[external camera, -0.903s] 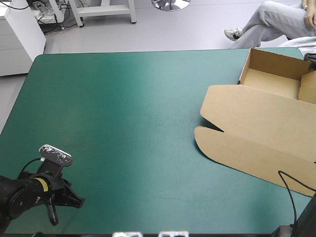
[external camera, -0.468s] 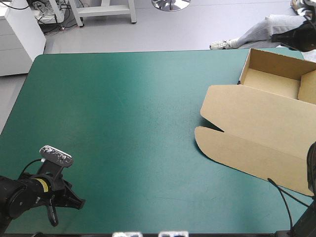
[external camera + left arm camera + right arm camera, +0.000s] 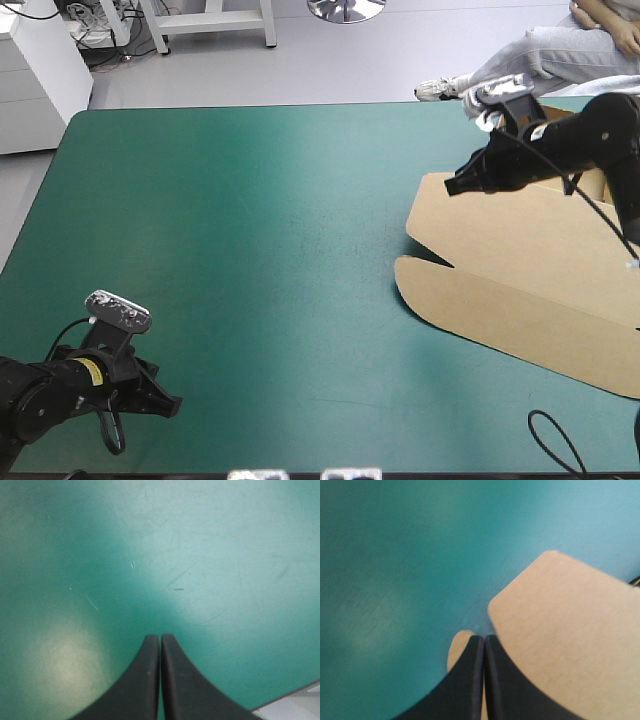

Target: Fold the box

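The brown box [image 3: 520, 270] lies at the table's right side, its lid and flaps flat toward the middle. The raised tray part [image 3: 592, 182] at the far right corner is mostly hidden behind my right arm. My right gripper [image 3: 457, 187] is shut and hovers over the lid's far-left corner. In the right wrist view its shut fingers [image 3: 484, 638] point past a rounded lid corner [image 3: 570, 630], with a smaller flap [image 3: 456, 650] under them. My left gripper [image 3: 170, 405] is shut near the front-left corner, far from the box. The left wrist view shows its shut tips [image 3: 160, 636] over bare cover.
The teal-green cover [image 3: 250, 230] stretches wide between the two grippers. In the left wrist view the table's edge [image 3: 295, 705] shows close beside the left gripper.
My right arm has swung in from the far right and now reaches over the box's far part, covering the tray. The left arm has barely shifted. The box has not moved.
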### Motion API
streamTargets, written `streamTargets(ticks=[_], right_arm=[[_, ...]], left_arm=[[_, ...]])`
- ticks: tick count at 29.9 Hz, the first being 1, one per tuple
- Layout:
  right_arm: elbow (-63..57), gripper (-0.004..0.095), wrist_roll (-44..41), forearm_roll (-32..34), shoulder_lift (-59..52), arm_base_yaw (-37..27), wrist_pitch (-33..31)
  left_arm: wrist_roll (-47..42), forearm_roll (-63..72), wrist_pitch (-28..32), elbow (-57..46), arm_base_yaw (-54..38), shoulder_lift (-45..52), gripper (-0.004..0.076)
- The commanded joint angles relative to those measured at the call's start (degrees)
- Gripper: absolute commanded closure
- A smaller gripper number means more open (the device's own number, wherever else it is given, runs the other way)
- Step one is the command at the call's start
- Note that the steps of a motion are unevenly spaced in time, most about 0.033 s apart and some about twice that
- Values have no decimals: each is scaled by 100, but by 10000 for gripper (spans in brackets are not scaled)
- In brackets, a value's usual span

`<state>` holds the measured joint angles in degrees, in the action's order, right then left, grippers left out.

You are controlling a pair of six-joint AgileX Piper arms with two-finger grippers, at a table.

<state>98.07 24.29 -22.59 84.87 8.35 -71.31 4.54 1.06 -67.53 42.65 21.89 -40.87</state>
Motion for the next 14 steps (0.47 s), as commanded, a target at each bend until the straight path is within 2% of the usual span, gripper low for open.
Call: streamTargets(ticks=[1, 7, 14], right_arm=[[-731, 923, 84, -86, -859, 231, 290], [-2476, 923, 98, 159, -2154, 284, 731], [-4499, 923, 58, 220, -3774, 284, 1752]], left_arm=[[-63, 51, 378, 146, 2, 22, 731], [-63, 51, 403, 146, 2, 22, 732], [25, 73, 546, 41, 2, 161, 734]])
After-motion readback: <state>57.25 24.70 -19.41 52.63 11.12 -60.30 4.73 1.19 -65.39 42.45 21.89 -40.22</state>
